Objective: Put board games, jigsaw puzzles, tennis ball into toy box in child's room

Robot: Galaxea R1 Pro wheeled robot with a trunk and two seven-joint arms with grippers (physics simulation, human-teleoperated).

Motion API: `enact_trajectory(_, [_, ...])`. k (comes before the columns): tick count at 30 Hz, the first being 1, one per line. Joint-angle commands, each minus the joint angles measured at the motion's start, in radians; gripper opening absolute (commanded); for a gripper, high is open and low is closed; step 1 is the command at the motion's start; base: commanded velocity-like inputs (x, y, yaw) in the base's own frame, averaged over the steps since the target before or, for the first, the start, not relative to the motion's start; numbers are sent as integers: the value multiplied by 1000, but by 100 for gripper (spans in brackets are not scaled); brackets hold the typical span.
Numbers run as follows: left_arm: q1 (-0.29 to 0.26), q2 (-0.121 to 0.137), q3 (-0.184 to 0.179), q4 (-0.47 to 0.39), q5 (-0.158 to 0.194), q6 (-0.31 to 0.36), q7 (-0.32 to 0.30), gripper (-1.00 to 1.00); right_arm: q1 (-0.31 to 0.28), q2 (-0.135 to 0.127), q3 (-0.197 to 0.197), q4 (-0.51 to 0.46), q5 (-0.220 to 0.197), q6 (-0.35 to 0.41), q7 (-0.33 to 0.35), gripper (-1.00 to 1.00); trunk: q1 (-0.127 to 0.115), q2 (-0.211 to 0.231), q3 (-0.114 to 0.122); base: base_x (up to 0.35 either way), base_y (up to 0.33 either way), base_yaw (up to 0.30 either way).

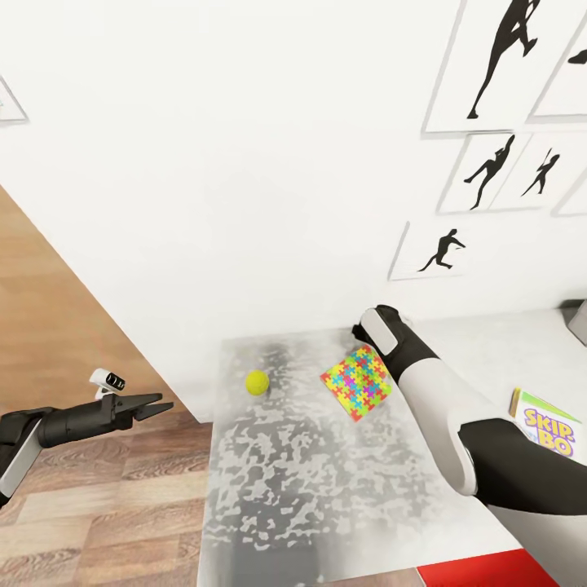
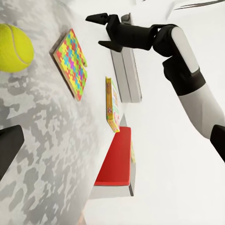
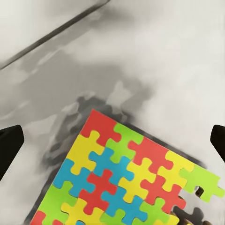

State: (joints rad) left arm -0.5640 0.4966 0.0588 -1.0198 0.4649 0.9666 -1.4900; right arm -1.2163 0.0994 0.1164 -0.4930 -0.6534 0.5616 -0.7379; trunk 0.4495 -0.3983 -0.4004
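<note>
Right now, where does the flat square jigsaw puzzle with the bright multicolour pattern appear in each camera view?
Head view: the flat multicolour jigsaw puzzle lies on the mottled white-grey table, centre-right, beside the right arm.
Left wrist view: upper left, seen at a slant.
Right wrist view: lower centre, ahead of the right hand.
Shared landmark: the mottled table top; the small yellow-green tennis ball also shows in the left wrist view.

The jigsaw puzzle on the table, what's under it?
The jigsaw puzzle lies flat on the mottled table, casting a shadow. Anything beneath it is covered. The right end effector hovers open above it.
</note>
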Motion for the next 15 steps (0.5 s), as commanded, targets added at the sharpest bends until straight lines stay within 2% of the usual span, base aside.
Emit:
enact_trajectory(1, [-1, 0, -1, 0, 1, 11, -3, 100, -1, -1, 6, -1, -8, 4, -8, 100, 1, -2, -2, 0, 0, 0])
enact_trajectory(15, [-1, 0, -1, 0, 1, 11, -3, 100, -10, -3, 6, -1, -8, 7, -8, 100, 1, -2, -20, 0, 0, 13])
